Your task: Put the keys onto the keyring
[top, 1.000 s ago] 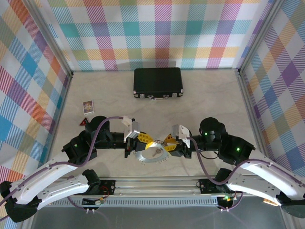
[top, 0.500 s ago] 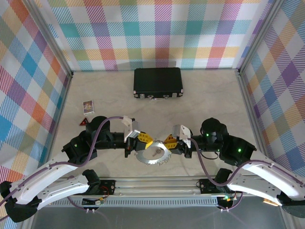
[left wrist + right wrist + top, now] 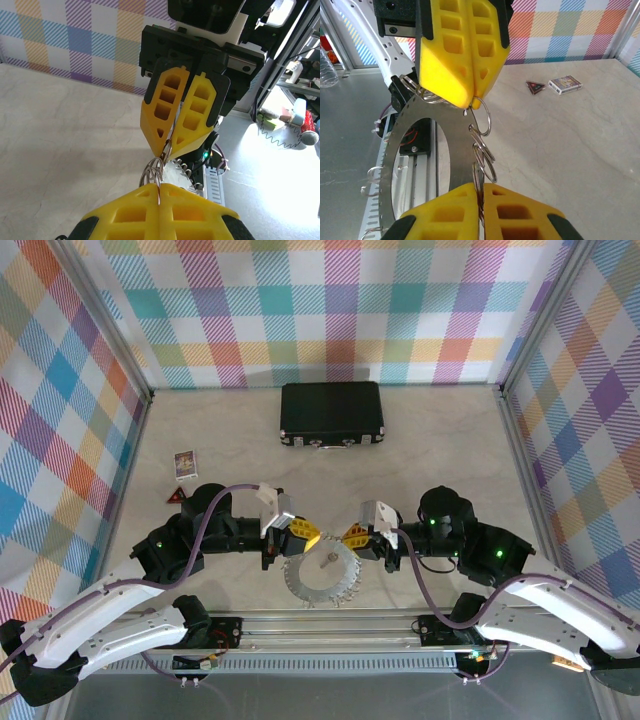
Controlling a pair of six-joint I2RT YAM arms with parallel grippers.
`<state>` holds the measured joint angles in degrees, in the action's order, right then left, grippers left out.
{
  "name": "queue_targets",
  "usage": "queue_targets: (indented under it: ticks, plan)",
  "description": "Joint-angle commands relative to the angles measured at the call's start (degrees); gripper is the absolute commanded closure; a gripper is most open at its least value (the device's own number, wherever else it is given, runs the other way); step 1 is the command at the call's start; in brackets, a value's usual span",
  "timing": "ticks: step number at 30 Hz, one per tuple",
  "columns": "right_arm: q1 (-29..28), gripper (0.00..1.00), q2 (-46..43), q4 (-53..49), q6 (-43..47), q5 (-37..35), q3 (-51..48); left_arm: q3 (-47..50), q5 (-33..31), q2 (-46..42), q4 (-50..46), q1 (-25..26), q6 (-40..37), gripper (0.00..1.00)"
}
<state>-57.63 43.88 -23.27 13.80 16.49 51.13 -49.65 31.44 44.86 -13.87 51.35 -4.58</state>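
A flat silvery metal ring is hanging between my two grippers, just behind the near rail. In the right wrist view the metal ring hangs on the left with small wire rings along its rim. A short chain of thin wire loops runs from its top edge. My left gripper (image 3: 308, 536) is shut on the loop at one end, its own view showing the wire pinched between the pads (image 3: 160, 186). My right gripper (image 3: 352, 534) is shut on the keyring (image 3: 479, 172) at the other end. The two sets of yellow fingertips face each other, a few centimetres apart.
A black case (image 3: 331, 413) lies at the back of the table. A small card box (image 3: 185, 462) and a red triangle (image 3: 176, 497) sit at the left. The aluminium rail (image 3: 330, 625) runs along the near edge under the metal ring.
My right gripper has closed its jaws on the thin loop. The metal ring has swung down toward the near rail. The left gripper has stayed shut in place.
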Motion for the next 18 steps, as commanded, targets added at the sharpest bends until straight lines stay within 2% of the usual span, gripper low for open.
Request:
queue_targets:
  ticks: [1,6,9,18]
  plan:
    - [-0.4,0.93,-0.7,1.4,-0.7,-0.1,0.9,0.5,0.2,-0.5,0.9,-0.1,-0.7,1.0]
    - [-0.5,0.93,-0.6,0.5,-0.4,-0.2,1.3,-0.2,-2.0,0.7,-1.0,-0.1,-1.1,1.0]
    - [-0.9,0.89,0.3,0.0,0.1,-1.0,1.6,0.0,-1.5,0.7,-0.8,-0.1,-1.1,1.0]
    - [-3.6,0.89,2.3,0.2,1.3,-5.5,2.3,0.3,0.2,0.4,-0.5,-0.1,-1.1,1.0]
